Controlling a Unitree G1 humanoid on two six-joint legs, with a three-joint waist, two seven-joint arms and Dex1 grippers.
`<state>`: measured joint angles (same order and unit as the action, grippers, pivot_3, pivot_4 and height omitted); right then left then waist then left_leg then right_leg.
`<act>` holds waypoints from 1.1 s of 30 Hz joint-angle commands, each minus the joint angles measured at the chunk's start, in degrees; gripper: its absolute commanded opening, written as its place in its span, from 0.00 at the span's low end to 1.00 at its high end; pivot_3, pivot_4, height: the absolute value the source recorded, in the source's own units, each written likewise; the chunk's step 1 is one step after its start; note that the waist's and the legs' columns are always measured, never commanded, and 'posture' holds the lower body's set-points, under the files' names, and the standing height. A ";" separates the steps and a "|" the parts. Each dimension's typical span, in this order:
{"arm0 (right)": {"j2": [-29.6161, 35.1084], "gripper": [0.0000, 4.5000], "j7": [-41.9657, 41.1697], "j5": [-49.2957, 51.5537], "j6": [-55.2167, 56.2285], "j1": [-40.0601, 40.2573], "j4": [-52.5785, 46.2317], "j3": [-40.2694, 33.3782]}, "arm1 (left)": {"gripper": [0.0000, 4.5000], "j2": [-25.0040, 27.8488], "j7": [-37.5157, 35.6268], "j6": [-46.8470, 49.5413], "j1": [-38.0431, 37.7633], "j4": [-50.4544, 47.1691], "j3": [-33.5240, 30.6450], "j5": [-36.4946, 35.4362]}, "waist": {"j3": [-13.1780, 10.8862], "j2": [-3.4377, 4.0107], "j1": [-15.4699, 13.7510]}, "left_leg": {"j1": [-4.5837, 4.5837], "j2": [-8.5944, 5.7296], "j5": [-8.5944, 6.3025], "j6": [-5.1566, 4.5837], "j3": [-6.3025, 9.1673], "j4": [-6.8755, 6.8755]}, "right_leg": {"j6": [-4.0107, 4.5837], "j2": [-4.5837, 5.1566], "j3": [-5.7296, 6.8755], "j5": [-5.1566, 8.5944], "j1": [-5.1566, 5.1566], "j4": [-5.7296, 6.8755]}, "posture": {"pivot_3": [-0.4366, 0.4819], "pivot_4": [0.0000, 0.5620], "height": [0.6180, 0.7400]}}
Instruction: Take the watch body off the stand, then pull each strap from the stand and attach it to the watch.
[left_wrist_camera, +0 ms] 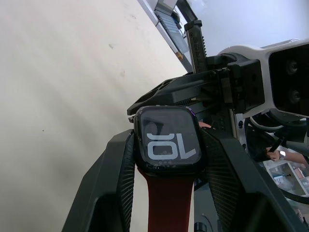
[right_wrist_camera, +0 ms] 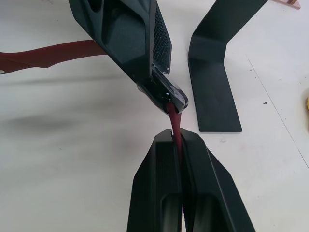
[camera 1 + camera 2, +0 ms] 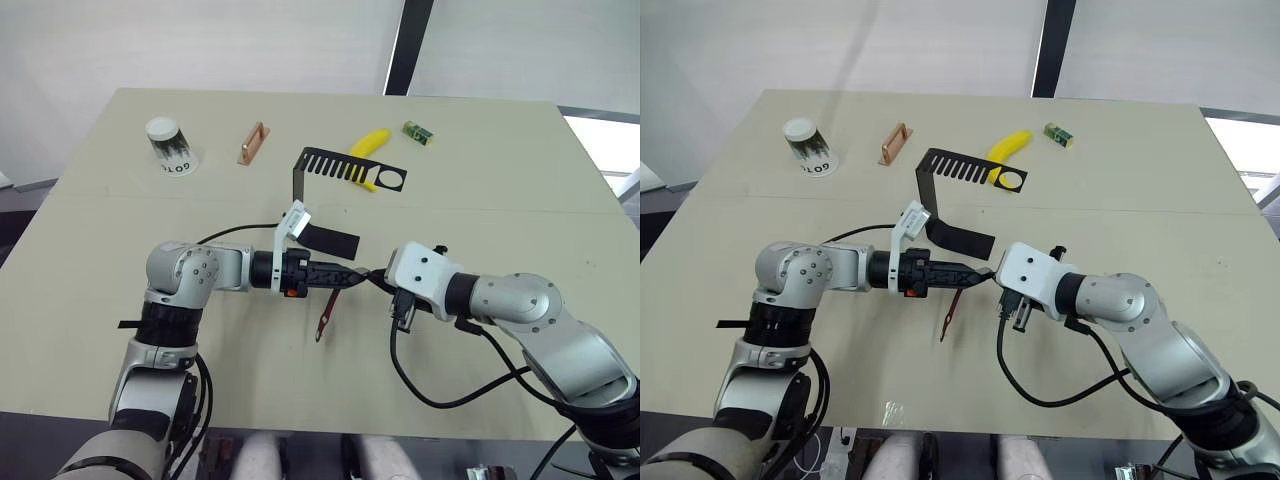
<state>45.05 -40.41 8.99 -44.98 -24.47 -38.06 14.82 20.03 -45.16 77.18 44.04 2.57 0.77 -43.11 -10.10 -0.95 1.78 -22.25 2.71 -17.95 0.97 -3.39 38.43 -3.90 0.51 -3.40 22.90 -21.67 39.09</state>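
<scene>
Left wrist view shows the watch [image 1: 168, 140] clamped between the left gripper's [image 1: 169, 159] two black fingers, its dark screen with white digits facing the camera. A maroon strap [image 1: 170, 200] runs from the watch's edge down between those fingers, so one band is already joined to it. In the head views that strap [image 3: 325, 315] hangs from the left gripper [image 3: 352, 277] toward the table [image 3: 120, 250], its free end near or on the surface.

Right wrist view: the right gripper [image 2: 178, 140] is pinched tight on the second strap [image 2: 174, 122], a thin maroon strip that rises from between its fingertips to the lower edge of the watch [image 2: 166, 94]. Whether this strap is seated in the watch or just touching it cannot be told. The two grippers meet tip to tip over the middle of the table, in front of the stand.

The stand [image 3: 330, 180] is on the table just behind the grippers, with its flat base [image 2: 212, 96] near the watch, its upright, and a slotted top arm ending in a ring [image 3: 390, 180]. Nothing hangs on it.

Farther back lie a white cup [image 3: 170, 145], a copper handle [image 3: 252, 142], a yellow banana [image 3: 368, 143] partly behind the stand's arm, and a small green box [image 3: 417, 133]
</scene>
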 commanded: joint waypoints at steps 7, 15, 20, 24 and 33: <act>2.63 0.63 -4.76 5.67 1.17 1.72 -4.83 -8.16 | 0.36 3.02 -3.16 -3.73 -0.49 -3.49 1.55 -0.41 | 0.00 0.00 -0.05 | 0.00 0.00 0.00 0.00 0.01 0.01 | 0.00 0.00 0.01 0.00 0.00 0.00 | 0.48 0.27 1.00; 5.20 0.98 -16.69 28.83 -3.05 7.12 -3.76 -28.11 | 0.36 9.52 -10.94 -15.96 -3.58 -11.10 7.39 3.22 | 0.00 0.00 -0.02 | -0.02 0.00 0.00 -0.01 0.01 0.01 | 0.00 -0.02 0.01 0.00 0.07 -0.08 | 0.48 0.27 1.00; 9.65 0.98 -22.14 35.30 -2.61 10.94 -1.27 -34.08 | 0.36 14.26 -16.28 -29.06 -7.10 -16.60 12.03 9.57 | 0.00 0.00 -0.08 | 0.02 0.00 -0.01 -0.03 0.00 -0.03 | 0.00 -0.03 0.00 0.00 0.15 -0.22 | 0.48 0.27 1.00; 12.37 0.98 -24.97 35.64 -0.24 14.27 -0.13 -35.14 | 0.36 18.20 -19.28 -41.74 -10.33 -19.38 15.72 17.57 | 0.00 0.00 -0.07 | 0.02 -0.01 -0.03 -0.06 -0.02 -0.04 | 0.00 -0.04 -0.04 0.00 0.17 -0.40 | 0.48 0.27 1.00; 13.65 0.98 -25.80 33.13 4.96 18.45 0.39 -33.75 | 0.36 21.06 -19.67 -60.42 -15.44 -19.44 19.64 31.25 | 0.00 0.00 -0.20 | 0.03 0.00 -0.04 -0.08 -0.04 -0.02 | 0.00 -0.04 -0.05 0.00 0.17 -0.42 | 0.48 0.27 1.00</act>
<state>57.69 -65.61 42.59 -41.56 -6.53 -37.19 -18.40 40.75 -65.13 19.10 28.91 -15.25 20.38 -13.74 -10.10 -0.95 1.58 -22.23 2.71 -17.99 0.88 -3.42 38.41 -3.90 0.47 -3.45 22.90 -21.50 38.68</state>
